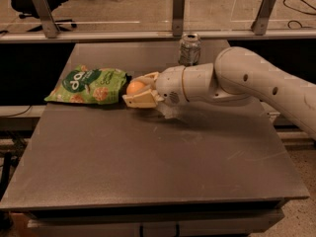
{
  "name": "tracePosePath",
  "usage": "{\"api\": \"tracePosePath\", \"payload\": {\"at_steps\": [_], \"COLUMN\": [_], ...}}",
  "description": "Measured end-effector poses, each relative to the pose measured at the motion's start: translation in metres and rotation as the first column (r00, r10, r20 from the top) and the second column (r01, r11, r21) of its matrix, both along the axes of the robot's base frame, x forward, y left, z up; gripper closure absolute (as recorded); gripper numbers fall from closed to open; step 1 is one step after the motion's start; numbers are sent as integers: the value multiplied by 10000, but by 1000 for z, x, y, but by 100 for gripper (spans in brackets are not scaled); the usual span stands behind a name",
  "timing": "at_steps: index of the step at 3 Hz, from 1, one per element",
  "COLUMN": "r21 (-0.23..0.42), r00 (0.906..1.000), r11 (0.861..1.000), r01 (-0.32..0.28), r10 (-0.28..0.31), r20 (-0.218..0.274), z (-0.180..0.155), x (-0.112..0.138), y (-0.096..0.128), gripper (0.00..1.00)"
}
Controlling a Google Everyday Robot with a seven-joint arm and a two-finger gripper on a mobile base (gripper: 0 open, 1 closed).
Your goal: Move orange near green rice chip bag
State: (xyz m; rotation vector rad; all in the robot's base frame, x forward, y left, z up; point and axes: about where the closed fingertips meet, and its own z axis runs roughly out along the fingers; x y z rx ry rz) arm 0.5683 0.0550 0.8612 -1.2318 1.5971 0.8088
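"Where was the gripper when you looked?"

"The gripper (131, 91) was low over the far half of the dark grey table (148, 167). It was at the end of a thick white arm (247, 78) that reached in from the right side of the view. Its two pale fingers were closed around the orange (135, 87), one on the far side of the fruit and one on the near side, so the orange sat clamped between them."

"And where was the orange in relation to the bag?"

"Just beside it. The green rice chip bag (89, 85) lay flat near the table's far left edge, and the orange was held right at the bag's right-hand end. I could not tell whether fruit and bag touched, nor whether the orange rested on the table or hung just above it."

"Anything else on the table?"

"A silver soda can (189, 49) stood upright at the far edge, behind the arm's wrist, apart from the bag and the orange."
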Motion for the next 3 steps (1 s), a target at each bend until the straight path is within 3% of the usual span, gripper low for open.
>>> {"api": "tracePosePath", "payload": {"at_steps": [1,3], "r21": [86,166], "r00": [9995,9985], "r11": [9996,9991], "r01": [-258,-387], "r10": [260,393], "r20": [-186,-372], "z": [-6,-14], "x": [-2,-3], "y": [16,26], "gripper": [59,12]}}
